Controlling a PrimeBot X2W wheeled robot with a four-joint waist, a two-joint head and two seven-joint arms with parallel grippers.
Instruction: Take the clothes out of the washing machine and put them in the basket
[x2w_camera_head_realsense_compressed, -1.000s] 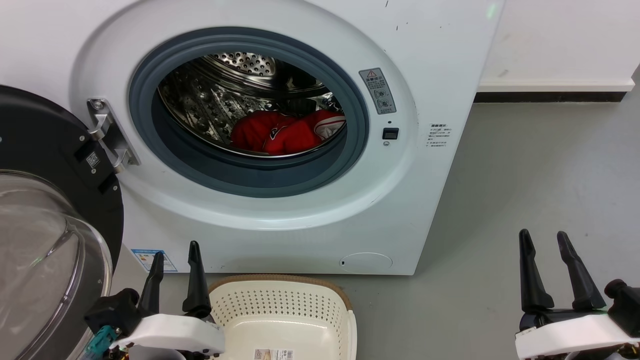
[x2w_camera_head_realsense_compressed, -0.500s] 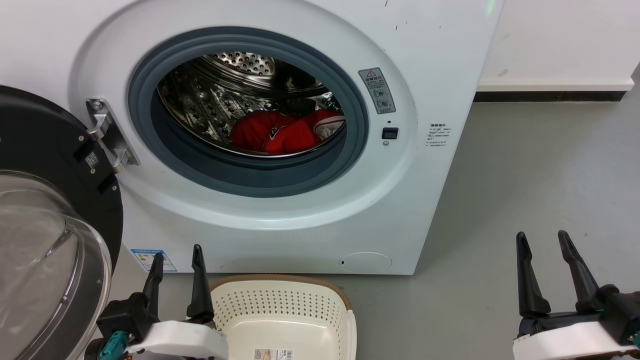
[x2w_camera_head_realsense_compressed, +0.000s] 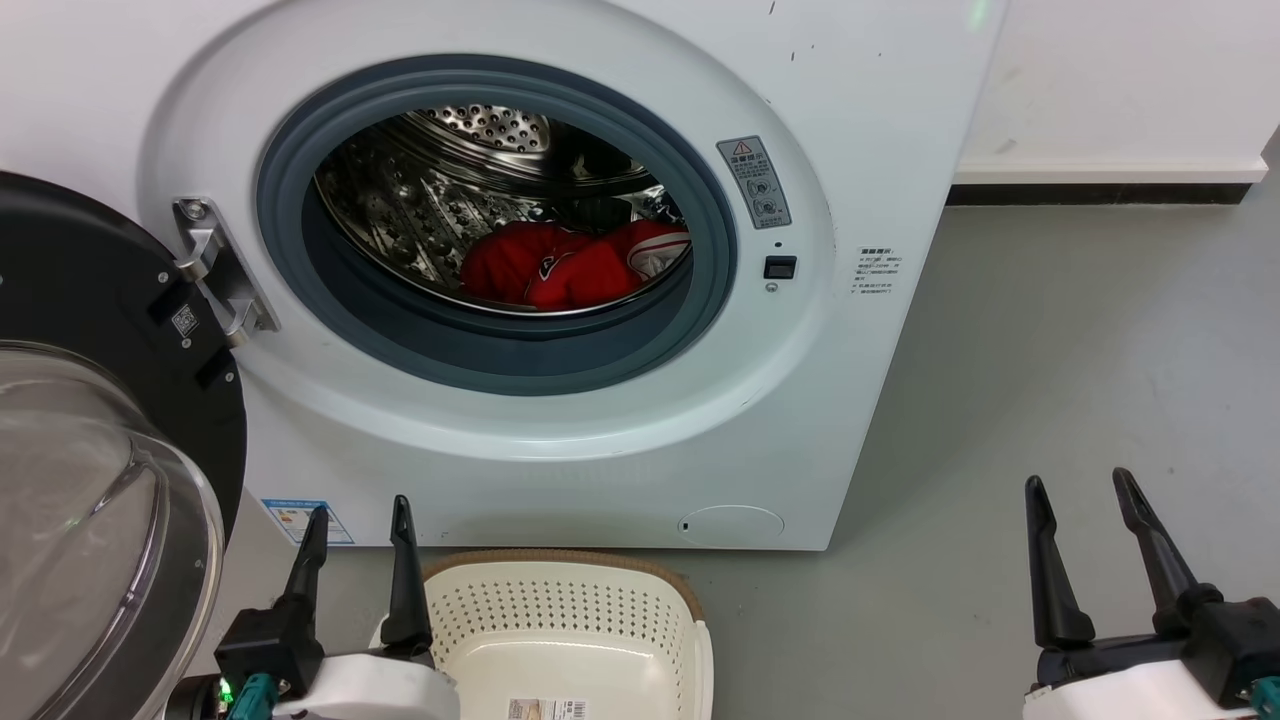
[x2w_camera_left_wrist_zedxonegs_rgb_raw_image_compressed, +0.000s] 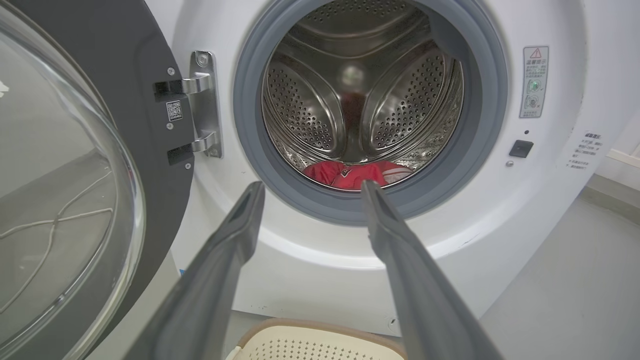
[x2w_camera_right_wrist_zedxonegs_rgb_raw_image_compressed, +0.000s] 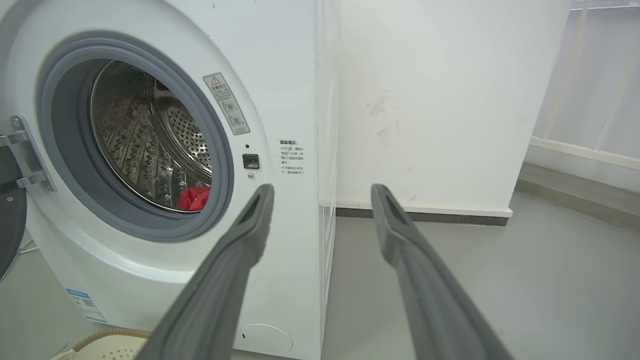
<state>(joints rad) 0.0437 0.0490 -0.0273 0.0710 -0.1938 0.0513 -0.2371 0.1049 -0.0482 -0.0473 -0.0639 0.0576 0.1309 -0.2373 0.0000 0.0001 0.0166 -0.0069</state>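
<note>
One white washing machine (x2w_camera_head_realsense_compressed: 880, 120) fills the upper left and centre of my head view. Its round opening faces me, and its one porthole door (x2w_camera_head_realsense_compressed: 100, 480) is swung wide at the left edge. Low and right in the steel drum (x2w_camera_head_realsense_compressed: 420, 200) lies a single heap of red clothes (x2w_camera_head_realsense_compressed: 570, 265). I count two humps, with white trim at the right end, and the heap's long axis runs left to right across the frame. One cream basket (x2w_camera_head_realsense_compressed: 570, 610) sits on the grey floor (x2w_camera_head_realsense_compressed: 1050, 350) at bottom centre, just before the machine, its brown far rim running left to right. My two grippers stand at the bottom corners. The left gripper (x2w_camera_head_realsense_compressed: 361, 506) is just beside the basket and the right gripper (x2w_camera_head_realsense_compressed: 1077, 478) is well apart over the floor. Each has both fingers spread and points up the frame, empty.
</note>
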